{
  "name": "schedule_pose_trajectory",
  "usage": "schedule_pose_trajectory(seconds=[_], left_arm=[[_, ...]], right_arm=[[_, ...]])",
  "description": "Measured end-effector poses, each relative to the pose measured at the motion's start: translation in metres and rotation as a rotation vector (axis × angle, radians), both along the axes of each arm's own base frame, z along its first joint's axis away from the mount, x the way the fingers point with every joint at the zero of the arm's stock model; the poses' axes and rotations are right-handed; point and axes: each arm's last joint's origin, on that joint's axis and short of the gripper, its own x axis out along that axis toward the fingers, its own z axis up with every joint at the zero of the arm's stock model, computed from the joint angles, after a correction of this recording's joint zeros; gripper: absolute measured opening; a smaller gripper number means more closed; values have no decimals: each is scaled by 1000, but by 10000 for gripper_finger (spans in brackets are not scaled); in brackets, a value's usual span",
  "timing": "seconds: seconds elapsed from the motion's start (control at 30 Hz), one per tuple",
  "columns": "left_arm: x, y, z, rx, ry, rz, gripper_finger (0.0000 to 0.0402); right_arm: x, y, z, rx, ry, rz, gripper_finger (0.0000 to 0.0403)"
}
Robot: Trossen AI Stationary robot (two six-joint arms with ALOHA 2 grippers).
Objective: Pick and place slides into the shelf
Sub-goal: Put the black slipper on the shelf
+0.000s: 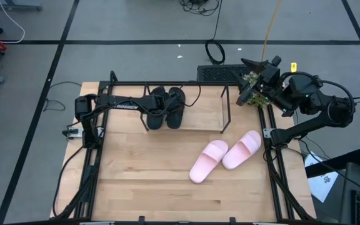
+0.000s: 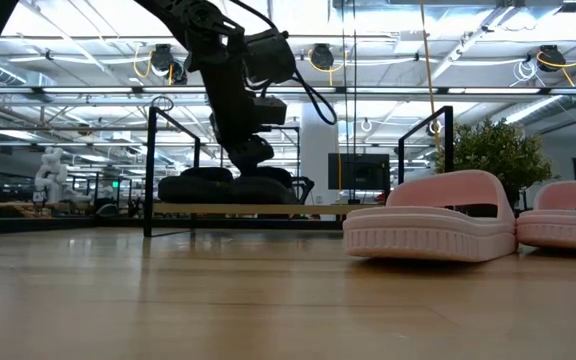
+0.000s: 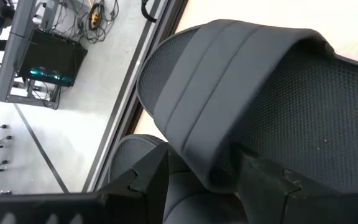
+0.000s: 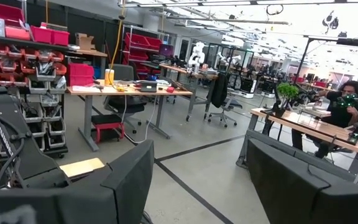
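Observation:
Two black slides (image 1: pixel 175 112) sit side by side on the shelf (image 1: pixel 224 109), a black rod rack with a light board at the table's far edge. My left gripper (image 1: pixel 155 107) reaches in from the left and is shut on the right-hand black slide (image 3: pixel 260 81); the second black slide (image 3: pixel 126 155) lies right beside it. Both pink slides (image 1: pixel 208 161) (image 1: pixel 241 149) rest sole-down on the table, right of centre. My right gripper (image 4: pixel 201 186) is open, raised off the table's far right corner, facing the room. My left gripper pinches the black slide's wide strap at its edge (image 3: pixel 197 168) between the two fingers (image 3: pixel 148 180), coming from above and from the table's left. In the low view the slide (image 2: pixel 268 185) lies level on the shelf board under the gripper.
The shelf's right half (image 1: pixel 205 112) holds nothing. Its upright rods (image 1: pixel 225 115) stand between the black slides and the pink ones. A small plant (image 1: pixel 255 87) sits by the right arm. Bare tabletop (image 1: pixel 142 181) lies near and left of the pink slides.

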Motion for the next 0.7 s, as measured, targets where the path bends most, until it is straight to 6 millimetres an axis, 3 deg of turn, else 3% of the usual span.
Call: schedule_pose_trajectory(seconds=[0.7], left_arm=[[2,-15,-1,-9,8,-29,170]], right_arm=[[0,0,0,3,-3,0,247]])
